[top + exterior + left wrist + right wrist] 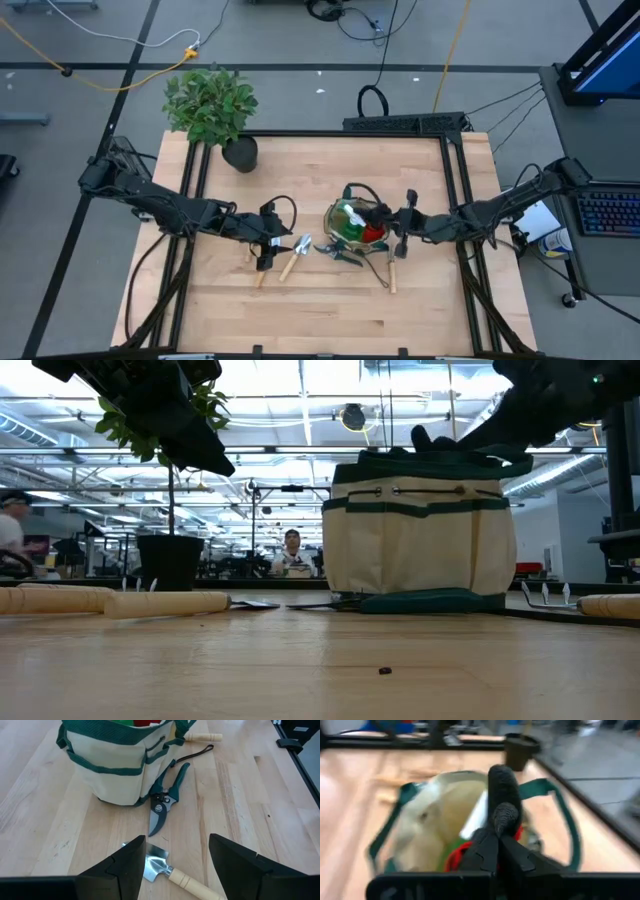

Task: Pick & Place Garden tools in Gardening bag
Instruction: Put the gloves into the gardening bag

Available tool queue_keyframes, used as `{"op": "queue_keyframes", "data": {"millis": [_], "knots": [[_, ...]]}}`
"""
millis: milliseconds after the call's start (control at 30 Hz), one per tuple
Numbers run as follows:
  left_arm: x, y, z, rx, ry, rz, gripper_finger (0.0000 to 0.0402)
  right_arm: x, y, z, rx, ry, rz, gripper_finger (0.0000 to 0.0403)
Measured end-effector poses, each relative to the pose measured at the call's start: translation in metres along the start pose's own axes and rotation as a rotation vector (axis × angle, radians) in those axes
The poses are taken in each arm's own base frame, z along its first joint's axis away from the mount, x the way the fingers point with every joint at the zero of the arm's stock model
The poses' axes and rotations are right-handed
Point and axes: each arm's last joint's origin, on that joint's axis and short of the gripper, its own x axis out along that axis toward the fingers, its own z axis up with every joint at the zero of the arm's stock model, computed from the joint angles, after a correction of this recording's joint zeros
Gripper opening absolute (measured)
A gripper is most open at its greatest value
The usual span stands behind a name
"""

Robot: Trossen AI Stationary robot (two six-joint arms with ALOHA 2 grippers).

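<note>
The gardening bag (352,222) stands upright mid-table; it also shows in the low view (420,535). My right gripper (398,222) is over the bag's right rim, shut on the black-and-red glove (502,795). A green-white item (346,220) lies inside the bag. My left gripper (175,845) is open, well above a wooden-handled trowel (165,869) left of the bag, its fingers high over the blade without touching. The dark pruning shears (166,800) lie flat against the bag's foot. A wooden-handled fork (392,268) lies right of the shears. My right gripper pinches the glove's black finger part (504,820) between its two shut fingers. The fingers come from the table's right, slanting down over the bag's rim. The black glove fingers stick out past the fingertips, and the red part (456,857) hangs into the bag's mouth.
A leafy potted plant (215,110) in a black pot (240,153) stands at the table's far left. Another wooden handle (262,272) lies beside the trowel. A dark frame rail (455,200) runs along the table's right side. A person (292,548) sits far behind the table.
</note>
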Motion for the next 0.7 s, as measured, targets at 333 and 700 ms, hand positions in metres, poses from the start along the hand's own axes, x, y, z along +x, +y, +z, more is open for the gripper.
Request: {"op": "queue_keyframes", "data": {"millis": [333,700], "knots": [[0.000,-0.001,0.003,-0.005,-0.036,-0.008,0.0225,-0.001,0.004,0.008,-0.089,-0.064,0.127,0.0030],[-0.007,0.000,0.039,0.140,-0.386,0.020,0.0225,-0.001,0.004,0.004,-0.069,-0.014,0.189,0.0143]]}}
